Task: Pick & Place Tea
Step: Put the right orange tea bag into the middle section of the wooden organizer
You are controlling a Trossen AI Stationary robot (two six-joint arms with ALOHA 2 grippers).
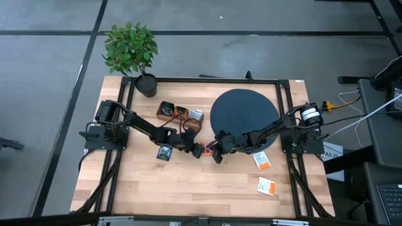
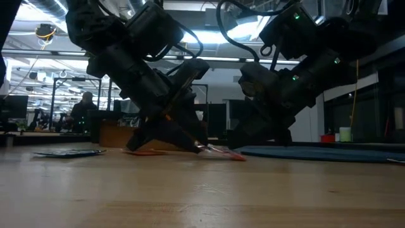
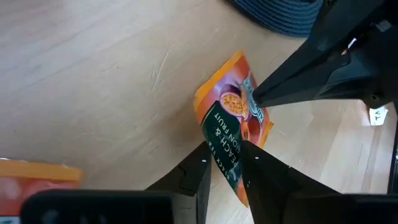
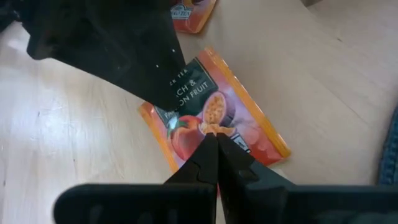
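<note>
An orange sachet is pinned flat on the desk under the closed right gripper fingers. Its other edge is straddled by the narrowed left gripper fingers. A slip or tear is risked if the sachet is pulled before the pin is lifted.

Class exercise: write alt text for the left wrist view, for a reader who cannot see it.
An orange tea sachet with a green label lies on the wooden table, straddled by the left gripper fingers at one edge, while the shut right gripper presses its opposite side. A dark round disc sits beyond.
</note>
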